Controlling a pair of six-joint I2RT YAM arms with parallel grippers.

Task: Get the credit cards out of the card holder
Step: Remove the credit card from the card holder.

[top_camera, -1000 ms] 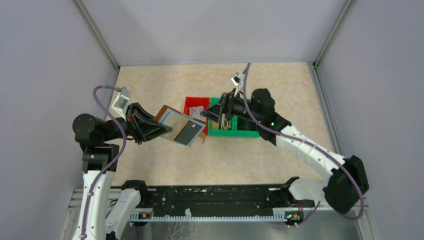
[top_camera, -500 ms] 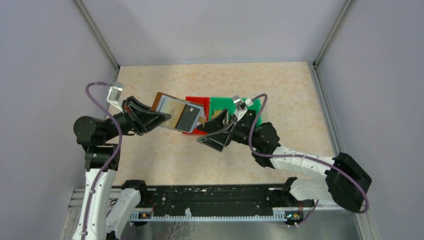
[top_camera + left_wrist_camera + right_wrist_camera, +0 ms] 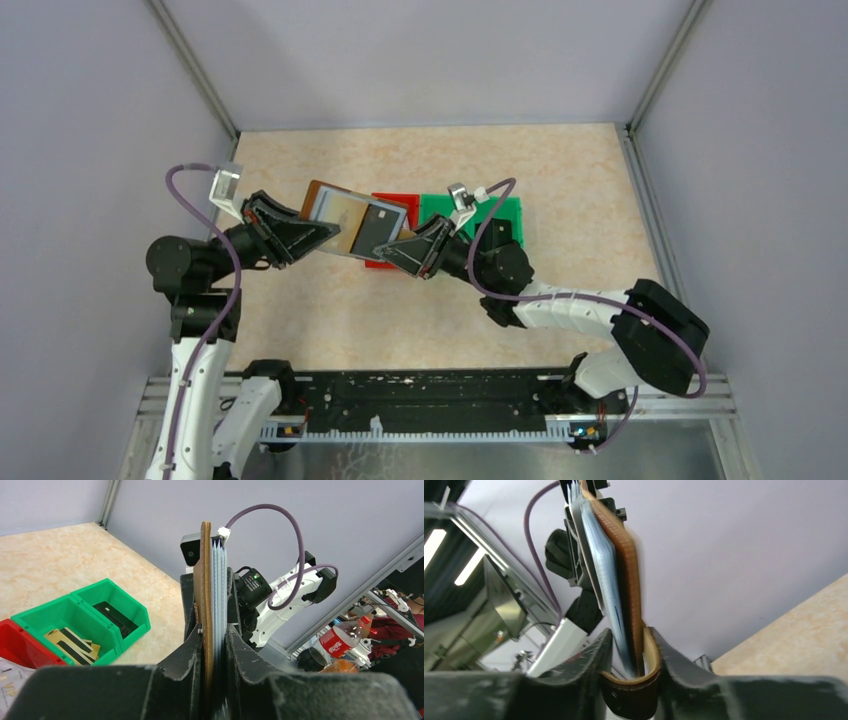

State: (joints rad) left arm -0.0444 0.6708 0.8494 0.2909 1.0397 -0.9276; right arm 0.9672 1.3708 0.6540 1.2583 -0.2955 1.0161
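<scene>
Since a second ago: holder carried a little up-frame by the left arm; right arm off the green bin and swung in to the holder's right end.

Left of centre frame: left pincer clenched on the card holder, which is clear of the bench. Left wrist view shows it edge-on, brown cover and pale blue leaves squeezed between the fingers.

Centre: holder's face is tipped up to the overhead camera. One dark card shows in a pocket toward its right half. Long axis runs from upper left down to lower right, straight from one pincer to the other.

Just right of centre: right pincer is at the holder's free lower-right end, the nearer arm to that card. Right wrist view has its fingers straddling the edge, brown snap tab down at their root. Picture smeared; cannot tell whether it bites the holder, a card, or nothing yet. Judgement: a pull would have to run along the long axis, away from the left grasp.

Behind the holder: red bin, mostly hidden; whitish paper in it per left wrist view.

Right of that: green bin, two compartments. One holds gold striped cards, the other a dark card.
</scene>
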